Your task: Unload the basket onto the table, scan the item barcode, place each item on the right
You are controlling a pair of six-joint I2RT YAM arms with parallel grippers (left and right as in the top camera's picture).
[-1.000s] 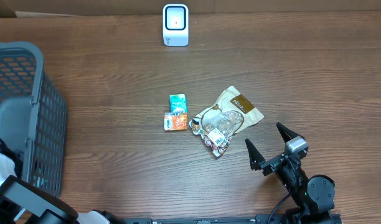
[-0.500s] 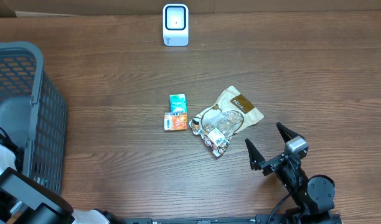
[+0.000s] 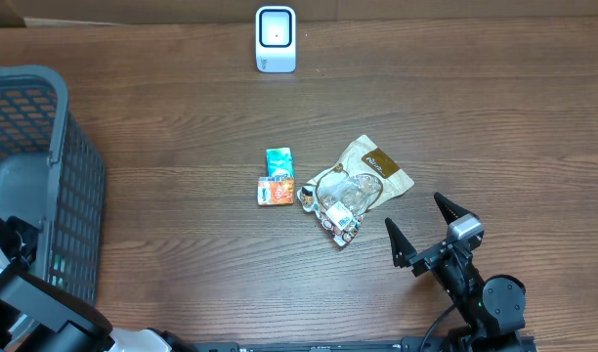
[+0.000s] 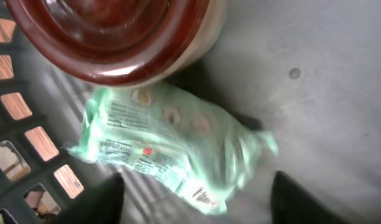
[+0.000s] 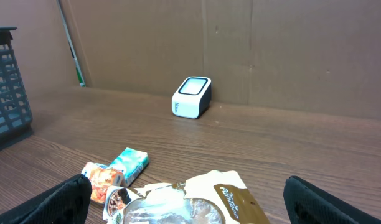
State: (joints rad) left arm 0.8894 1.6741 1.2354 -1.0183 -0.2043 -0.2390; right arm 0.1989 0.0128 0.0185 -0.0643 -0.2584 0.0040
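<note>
Between the spread fingers [image 4: 103,202] of the left gripper [image 4: 197,180], just ahead of their tips, a green packet [image 4: 165,143] lies flat on the floor of the basket [image 4: 28,118]. A round brown lid [image 4: 109,31] sits beyond it, touching or overlapping its far edge. The jaws stand apart and grip nothing; the packet looks blurred, so whether either tip touches it I cannot tell. Its long axis runs across the gap, slanting from the far side near one finger down toward the other, and a crimped end points to the right-hand finger. What looks like a barcode sits on the upward face at the edge nearest the fingertips. To do this pick well, I would turn the wrist so the pads close across the packet's short width, and clamp near the middle, clear of that printed strip, so the code stays uncovered for the scanner [image 3: 276,39] far out on the table. A pinch low on the film should stop the slack wrapper slipping or catching the lid. Well away, the right gripper [image 3: 414,213] hangs wide open and empty, facing the scanner.
</note>
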